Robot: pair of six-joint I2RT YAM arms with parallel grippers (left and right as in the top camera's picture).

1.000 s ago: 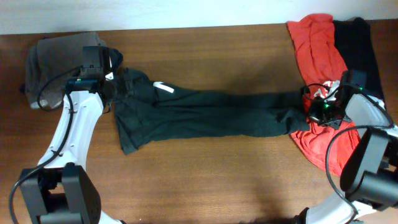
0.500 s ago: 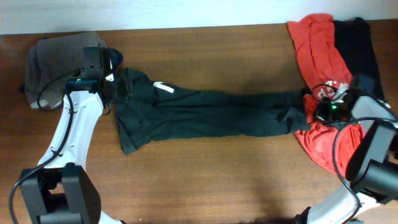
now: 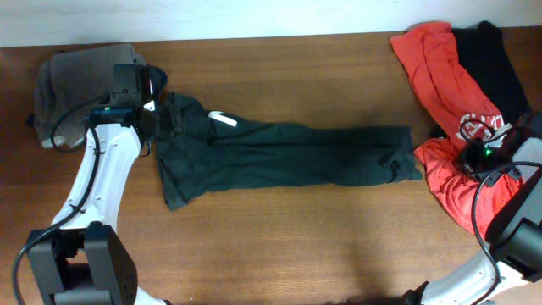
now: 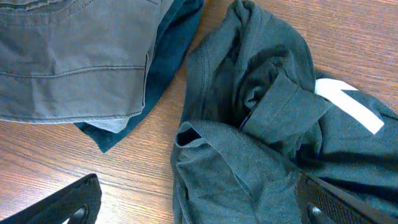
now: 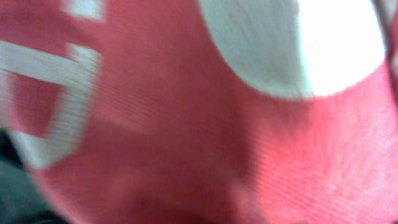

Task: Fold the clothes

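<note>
The clothes lie spread over the wooden table. A long dark T-shirt [image 3: 288, 157] with a white mark [image 3: 223, 119] stretches from left to right across the middle. My left gripper [image 3: 151, 106] hovers over its bunched left end, open, with nothing between its fingertips [image 4: 74, 202]. The left wrist view shows the shirt's crumpled folds [image 4: 261, 124] close below. My right gripper [image 3: 476, 158] sits low on a red garment [image 3: 453, 182], clear of the shirt's right end [image 3: 411, 161]. The right wrist view is filled by blurred red cloth [image 5: 205, 143] with white print; its fingers are hidden.
A grey garment [image 3: 72, 85] lies at the back left with navy cloth [image 4: 161, 68] under its edge. A black garment [image 3: 495, 59] lies beside the red one at the back right. Bare wood [image 3: 296, 246] runs along the front.
My right gripper has slid right, away from the shirt's right end and over the red garment, whose lower part has shifted right too. The shirt and the left arm have stayed put.
</note>
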